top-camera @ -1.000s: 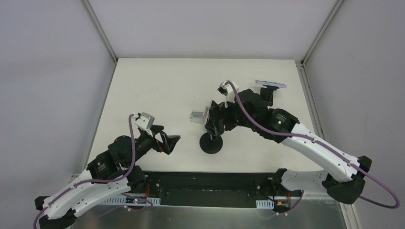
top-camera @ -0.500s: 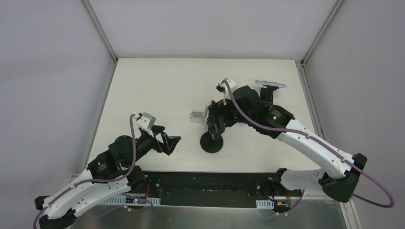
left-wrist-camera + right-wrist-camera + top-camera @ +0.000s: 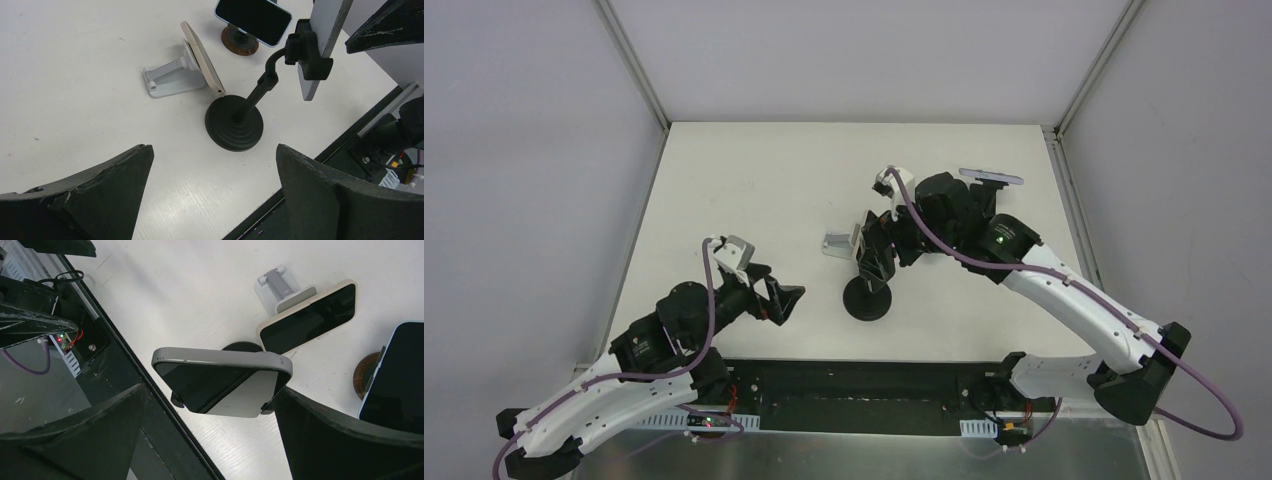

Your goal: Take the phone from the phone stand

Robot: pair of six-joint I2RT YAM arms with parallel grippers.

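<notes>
- Phone (image 3: pixel 220 382), the grey one, sits clamped in the head of the black stand (image 3: pixel 234 125), raised above the surface (image 3: pixel 75 75) and not lifted yet.
- Right arm has edged in over the last second. The right fingers (image 3: pixel 345 440) now flank the phone, spread wide, with no contact I can see.
- Left fingers (image 3: pixel 90 200) are spread wide too and hold nothing. They have nudged toward the stand but are well short of it.
- My read: the approach is about done, and closing on the phone comes next.
- Count: four phones on four stands. Besides the grey one, there is a cream phone (image 3: pixel 202 60) on the white stand (image 3: pixel 167 80), a dark-screened phone (image 3: pixel 252 17) on the brown-based stand (image 3: pixel 240 42) and another phone on a stand at the back right.
</notes>
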